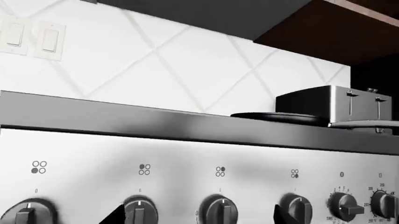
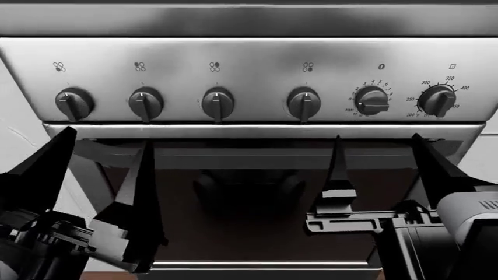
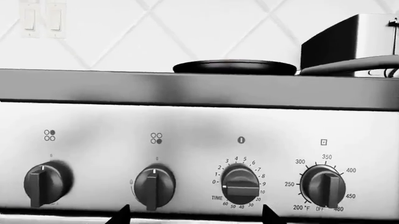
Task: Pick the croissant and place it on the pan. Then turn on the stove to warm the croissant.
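Observation:
The stove [image 2: 249,58] fills the head view with its steel front and six dark knobs; the four burner knobs [image 2: 218,104] point straight up. Both grippers hover in front of the oven door, below the knob row and touching nothing. My left gripper [image 2: 107,140] is open under the two leftmost knobs. My right gripper [image 2: 376,140] is open under the timer knob [image 2: 372,100]. The black pan [image 3: 234,66] sits on the cooktop, seen edge-on, and also shows as the pan [image 1: 281,116] in the left wrist view. The croissant is out of view.
A steel toaster [image 1: 330,105] stands behind and right of the pan, the same toaster [image 3: 349,42] in the right wrist view. Light switches [image 1: 50,41] sit on the tiled wall. The temperature knob [image 2: 437,100] is at the far right. A dark cabinet [image 1: 337,28] hangs overhead.

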Tool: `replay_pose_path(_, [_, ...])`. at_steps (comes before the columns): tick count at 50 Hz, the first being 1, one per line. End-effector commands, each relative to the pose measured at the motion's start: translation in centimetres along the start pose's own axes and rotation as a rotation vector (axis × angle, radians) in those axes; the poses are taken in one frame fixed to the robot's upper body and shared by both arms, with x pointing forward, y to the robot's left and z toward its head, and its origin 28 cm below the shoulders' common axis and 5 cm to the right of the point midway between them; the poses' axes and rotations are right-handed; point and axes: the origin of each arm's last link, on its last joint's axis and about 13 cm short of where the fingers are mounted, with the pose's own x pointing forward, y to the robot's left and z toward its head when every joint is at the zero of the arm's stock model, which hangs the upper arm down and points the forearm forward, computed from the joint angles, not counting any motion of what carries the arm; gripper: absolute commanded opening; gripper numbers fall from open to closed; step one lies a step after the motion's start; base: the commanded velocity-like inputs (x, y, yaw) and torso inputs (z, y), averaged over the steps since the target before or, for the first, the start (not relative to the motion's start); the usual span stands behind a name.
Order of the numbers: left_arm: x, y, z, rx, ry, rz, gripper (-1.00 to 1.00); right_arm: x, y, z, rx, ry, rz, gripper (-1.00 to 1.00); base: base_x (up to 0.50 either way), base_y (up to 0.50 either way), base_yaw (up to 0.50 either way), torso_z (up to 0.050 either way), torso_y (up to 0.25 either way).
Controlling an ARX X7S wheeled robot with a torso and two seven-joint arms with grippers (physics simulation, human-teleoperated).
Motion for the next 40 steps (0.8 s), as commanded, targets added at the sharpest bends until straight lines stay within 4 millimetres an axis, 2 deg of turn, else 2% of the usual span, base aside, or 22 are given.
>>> replay_pose_path(1, [-2.8,-1.7,-1.4,-0.041,-0.02,-0.042,1.0,0.3,1.2,-0.2,0.058,0.007,-0.051,1.0,0.0,0.0,0.0,0.0,0.0])
replay_pose_path(5, [-3.3,-1.8,-1.7,-0.038,-0.036,-0.038,1.0,0.3,1.9,-0.4,0.057,0.01,-0.047,1.0,0.0,0.0,0.0,0.0,0.0])
replay_pose_path(12, [-2.9,-0.9,-1.9,-0.038,-0.046,0.028,1.0,0.5,2.7,-0.3,0.08,-0.003,-0.037,1.0,0.0,0.0,0.0,0.0,0.0])
replay_pose_path(22, [-2.8,-0.6,-1.7,-0.048,-0.052,0.049,1.0,0.7,3.7,0.0,0.134,-0.014,-0.048,1.0,0.0,0.0,0.0,0.0,0.0])
replay_pose_path(40, [-3.1,-0.7,-2.2,-0.073,-0.035,0.044,1.0,1.2,4.5,0.1,0.042,0.056,-0.018,1.0,0.0,0.0,0.0,0.0,0.0])
